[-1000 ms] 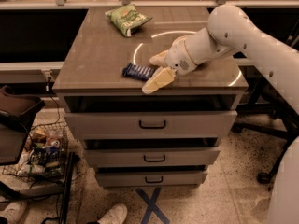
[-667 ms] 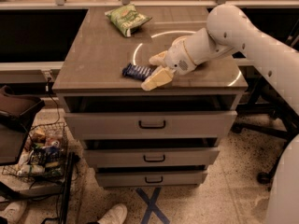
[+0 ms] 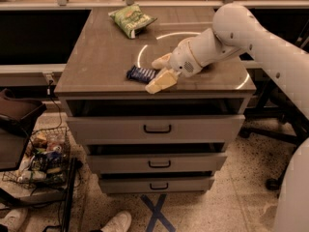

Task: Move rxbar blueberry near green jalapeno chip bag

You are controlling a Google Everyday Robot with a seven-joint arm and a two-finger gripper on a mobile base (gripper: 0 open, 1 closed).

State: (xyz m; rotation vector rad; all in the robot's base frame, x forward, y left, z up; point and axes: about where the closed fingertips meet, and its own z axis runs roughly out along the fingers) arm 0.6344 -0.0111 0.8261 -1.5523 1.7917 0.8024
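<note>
Camera view looks down on my work spot: nearest me, on the speckled floor, are a white shoe (image 3: 117,221) and a blue tape cross (image 3: 155,211), with a wire basket (image 3: 38,161) of odds and ends off to the left. Above them stands the drawer cabinet (image 3: 154,129), three drawers with dark handles. On its wooden top (image 3: 96,62), close to the front edge, the blue snack bar (image 3: 140,73) lies flat with its white lettering up. My gripper (image 3: 153,75) reaches in from the right, low over the top, with its fingers (image 3: 161,81) spread wide. One is on the near side of the bar's right end and the other on the far side, so that end lies between them; I cannot tell whether either touches the wrapper. A pale ring (image 3: 169,34) is marked on the wood behind the gripper. Farthest back, near the rear edge and well apart from the bar, lies the crumpled green chip bag (image 3: 132,19).
</note>
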